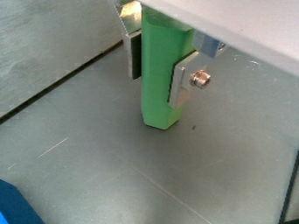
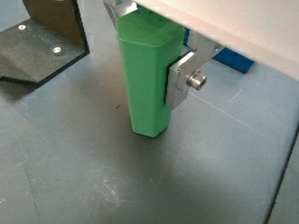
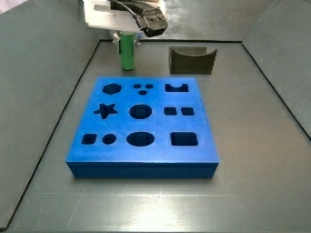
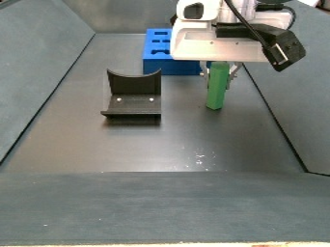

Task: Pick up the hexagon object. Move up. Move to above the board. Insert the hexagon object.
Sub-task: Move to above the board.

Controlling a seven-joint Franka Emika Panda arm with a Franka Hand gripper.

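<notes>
The hexagon object is a light green tall peg, upright, with its lower end at the grey tray floor. It shows in both wrist views and both side views. My gripper is shut on its upper part, a silver finger plate pressed on each side. In the side views the gripper is beyond one short end of the board. The board is a flat bright blue slab with shaped cutouts; only corners of it show in the wrist views.
The dark fixture stands on the floor near the peg, beside the board's end. Sloping tray walls close in the floor on all sides.
</notes>
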